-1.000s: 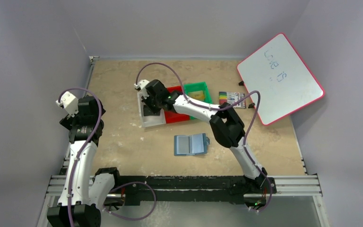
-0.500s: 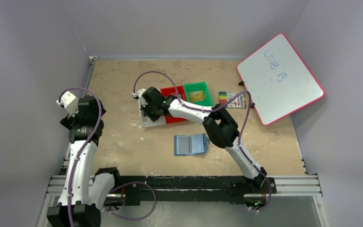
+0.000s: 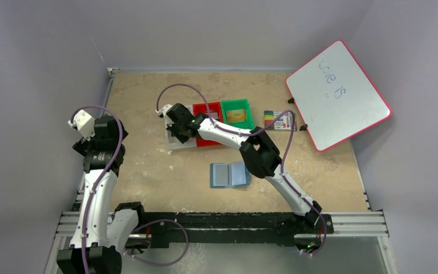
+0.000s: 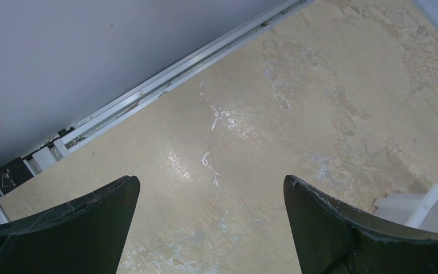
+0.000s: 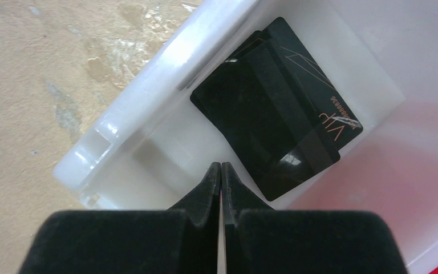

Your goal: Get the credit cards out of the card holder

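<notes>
Beige mottled tabletop [image 3: 148, 165], grey walls round it. My right pincer [image 5: 220, 168] is shut tight, tips pressed together w/ nothing btwn them. It hangs over the white bin [image 5: 142, 108], pointing down into it. On the bin floor lie the black cards [image 5: 279, 120], flat & stacked a bit askew. In the wrist view they sit just beyond my tips & to the right, apart from them. One has gold "VIP" lettering.

Over on the table the card holder [image 3: 230, 174] lies open flat, well apart from that pincer & nearer my bases. From the top view my right elbow is just beside its right edge. Its left half is pale & clear, the right half blue.

White bin is the left end of a row w/ a red bin [image 3: 205, 106] & a green bin [image 3: 252, 114]. A gold card [image 3: 235, 116] sits in the green one.

My left pincer [image 4: 210, 185] is spread wide, holding nothing. It's above the table at the left side, far from the cards & holder.
</notes>
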